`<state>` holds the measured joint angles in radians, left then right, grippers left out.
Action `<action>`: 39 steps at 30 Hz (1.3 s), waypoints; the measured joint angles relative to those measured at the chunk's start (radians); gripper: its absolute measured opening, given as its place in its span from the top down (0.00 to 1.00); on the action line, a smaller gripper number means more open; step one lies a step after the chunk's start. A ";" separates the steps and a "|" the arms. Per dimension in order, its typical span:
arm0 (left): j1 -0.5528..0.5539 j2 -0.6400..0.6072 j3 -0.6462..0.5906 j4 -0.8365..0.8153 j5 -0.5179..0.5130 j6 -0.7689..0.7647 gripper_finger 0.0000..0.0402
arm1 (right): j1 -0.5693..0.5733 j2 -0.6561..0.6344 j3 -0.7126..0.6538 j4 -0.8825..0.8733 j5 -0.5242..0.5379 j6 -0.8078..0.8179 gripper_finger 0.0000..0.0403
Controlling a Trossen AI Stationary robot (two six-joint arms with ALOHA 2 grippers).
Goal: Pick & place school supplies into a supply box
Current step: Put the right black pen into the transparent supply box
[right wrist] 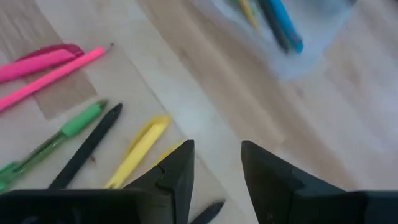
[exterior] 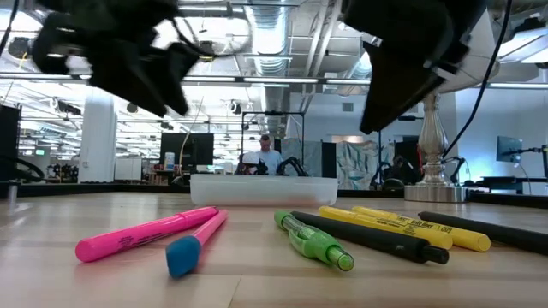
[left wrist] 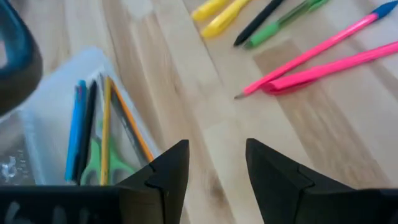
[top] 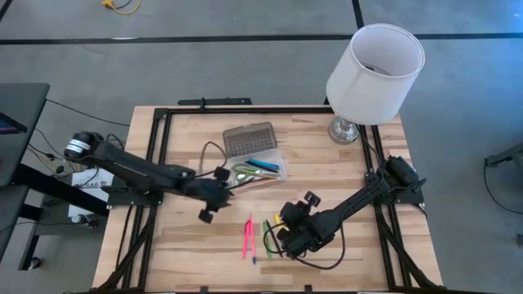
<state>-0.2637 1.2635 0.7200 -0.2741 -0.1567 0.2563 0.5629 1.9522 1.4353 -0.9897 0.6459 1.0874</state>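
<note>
The clear supply box (top: pixel 260 163) stands open at the table's middle, its ribbed lid (top: pixel 249 137) folded back toward the far edge. Green-handled scissors (top: pixel 243 173) and several pens (left wrist: pixel 84 130) lie inside. On the table near of it lie two pink pens (top: pixel 248 237), a green pen (exterior: pixel 312 240), black pens (right wrist: pixel 87 146) and yellow pens (right wrist: pixel 140 149). My left gripper (top: pixel 225 188) is open and empty above the table, beside the box's near left corner. My right gripper (top: pixel 282 231) is open and empty above the yellow and black pens.
A white lamp (top: pixel 372 69) stands at the table's far right corner. A black frame (top: pixel 159 147) runs along the table's edges. Bare wood lies between the box and the loose pens. A person shows in the room beyond the table (exterior: pixel 265 154).
</note>
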 joint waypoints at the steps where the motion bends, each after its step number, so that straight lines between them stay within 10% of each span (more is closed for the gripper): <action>1: -0.016 -0.040 -0.041 0.033 -0.016 -0.004 0.62 | 0.000 0.000 0.000 -0.004 -0.026 0.037 0.69; 18: -0.060 -0.638 -0.413 0.239 -0.173 0.089 0.62 | -0.041 0.000 0.000 -0.022 -0.447 0.478 0.69; 39: -0.060 -0.675 -0.429 0.233 -0.173 0.075 0.62 | -0.028 0.083 -0.001 -0.003 -0.572 0.442 0.69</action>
<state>-0.3237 0.5888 0.2913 -0.0406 -0.3294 0.3311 0.5349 2.0356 1.4345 -0.9923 0.0735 1.5294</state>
